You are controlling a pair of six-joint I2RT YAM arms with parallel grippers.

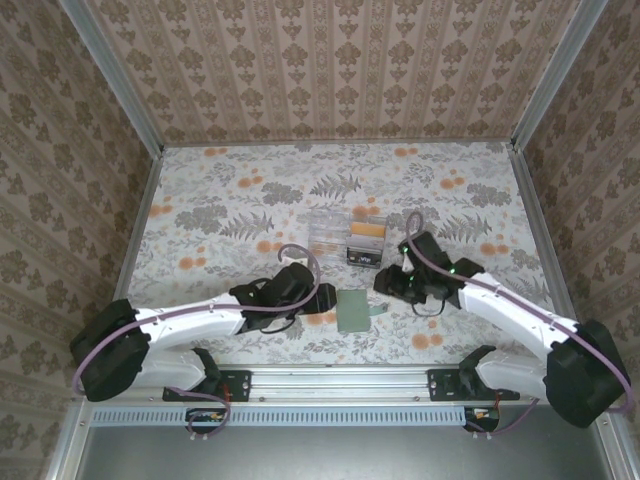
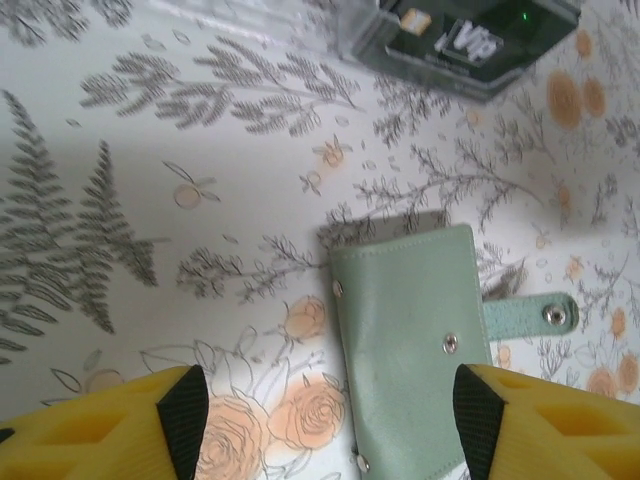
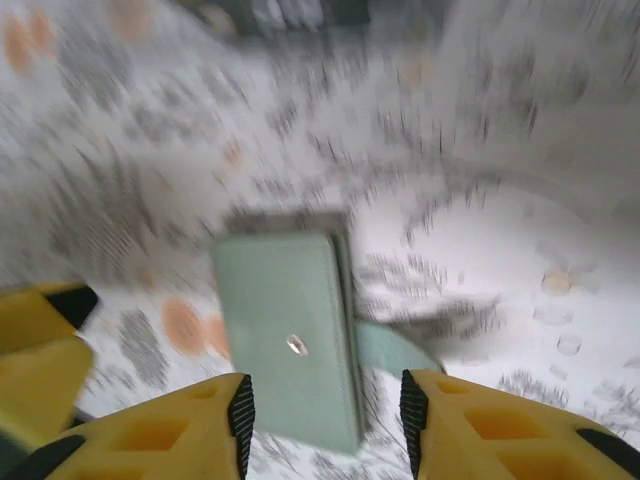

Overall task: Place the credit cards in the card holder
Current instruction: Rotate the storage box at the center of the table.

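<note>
Only one word can be read: "Vip", in white slanted letters on the dark card (image 2: 470, 45), which lies near the middle of the surface (image 2: 250, 200). Under this word there is a line of small print, too small to read. From above, the same card shows a white mark that is not legible.

Holder (image 2: 410, 350): sage-green, matt and finely grained, leather-like in look, fitted with small shiny metal snaps (image 2: 451, 343). Table (image 2: 200, 200): covered with a smooth, matt sheet printed with flowers, on which a box (image 1: 322, 228) of clear glossy plastic and a dark card (image 2: 470, 45) with a glossy face are seen. Left gripper (image 2: 330, 420): fingers (image 2: 90, 440) moulded in yellow plastic of dull sheen, tipped with matt black pads (image 2: 185, 425).
</note>
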